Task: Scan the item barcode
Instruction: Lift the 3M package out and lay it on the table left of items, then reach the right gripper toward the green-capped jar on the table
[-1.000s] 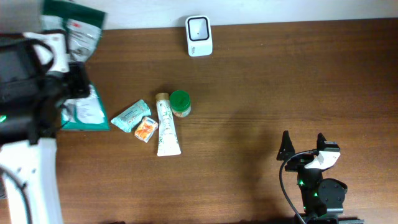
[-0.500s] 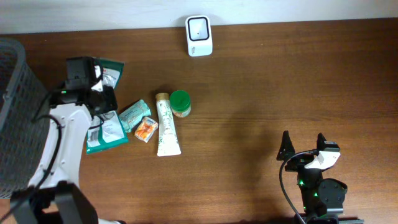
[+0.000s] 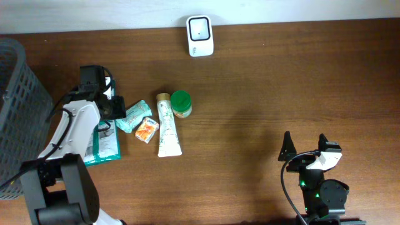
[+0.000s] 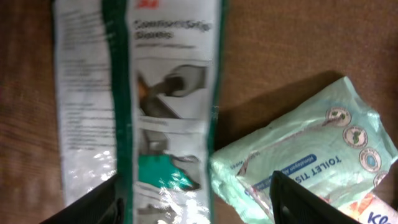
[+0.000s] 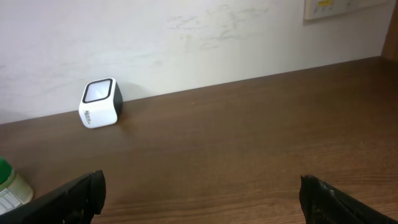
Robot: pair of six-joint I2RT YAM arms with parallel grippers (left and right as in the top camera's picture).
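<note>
A green-and-white 3M packet (image 4: 161, 106) lies flat on the wooden table, seen close up in the left wrist view. My left gripper (image 4: 196, 208) hovers right over it, open, one finger (image 4: 93, 205) on the packet's left and the other over a pale green toilet-wipes pack (image 4: 311, 162). In the overhead view the left gripper (image 3: 112, 107) is at the table's left, with the packet (image 3: 103, 147) sticking out below it. The white barcode scanner (image 3: 200, 35) stands at the far edge, also visible as a scanner (image 5: 99, 102) from the right wrist. My right gripper (image 3: 304, 145) rests open and empty at the near right.
Beside the wipes pack (image 3: 132, 115) lie an orange sachet (image 3: 146, 130), a white tube (image 3: 167, 128) and a green-lidded jar (image 3: 181, 103). A dark mesh basket (image 3: 15, 112) stands at the left edge.
The left arm came down to the table with the green packet. Its jaws have opened and the packet now lies flat. The right arm has not moved.
</note>
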